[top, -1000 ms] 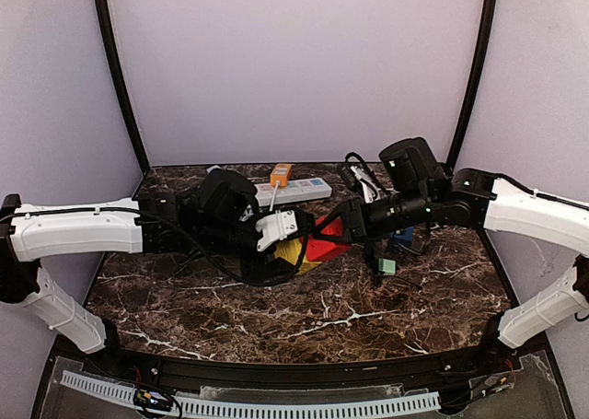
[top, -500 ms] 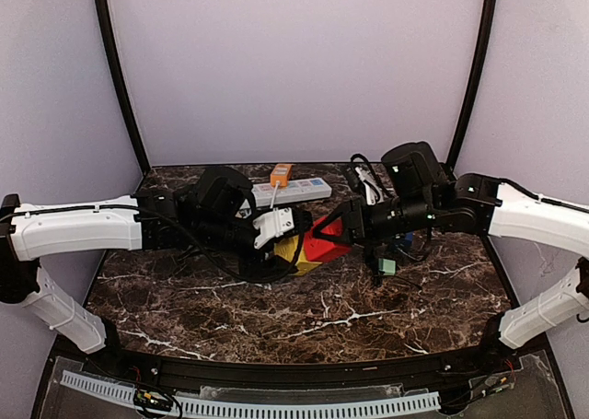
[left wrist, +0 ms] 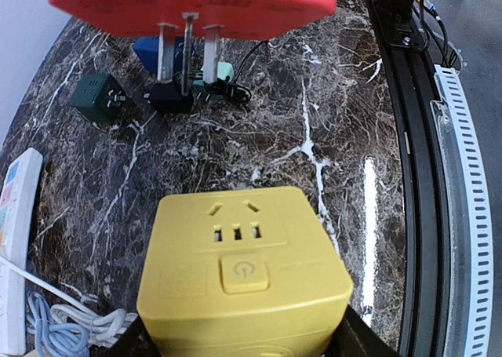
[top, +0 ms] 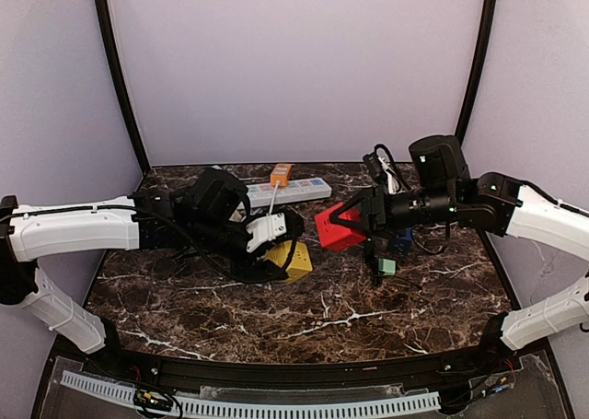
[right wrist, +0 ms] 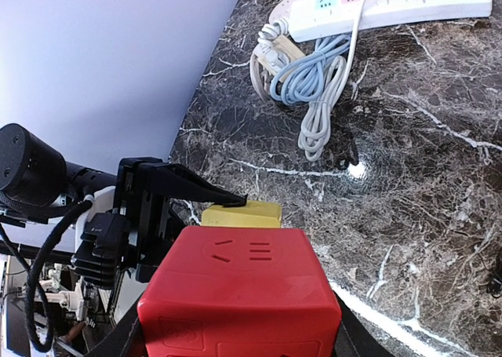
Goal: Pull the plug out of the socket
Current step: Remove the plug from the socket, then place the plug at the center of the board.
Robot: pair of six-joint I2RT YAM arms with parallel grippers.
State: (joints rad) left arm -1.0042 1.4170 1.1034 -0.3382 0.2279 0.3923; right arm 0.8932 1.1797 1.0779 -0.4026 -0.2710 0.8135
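We see a dark, white-veined marble table (top: 368, 318). Near its back edge lies a white power strip (top: 293, 192) with an orange plug (top: 281, 173) on it and a coiled pale cable (right wrist: 302, 74) beside it. Toward the right, near one another, lie a dark green adapter (left wrist: 96, 98), a blue cube (top: 401, 239) and a mint plug (top: 386, 266).

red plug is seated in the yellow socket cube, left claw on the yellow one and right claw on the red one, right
Not seated. The left wrist view shows the red plug clear of the yellow socket cube, its prongs bare, with a gap between the two. The rest holds: left claw on the yellow one, right claw on the red one.
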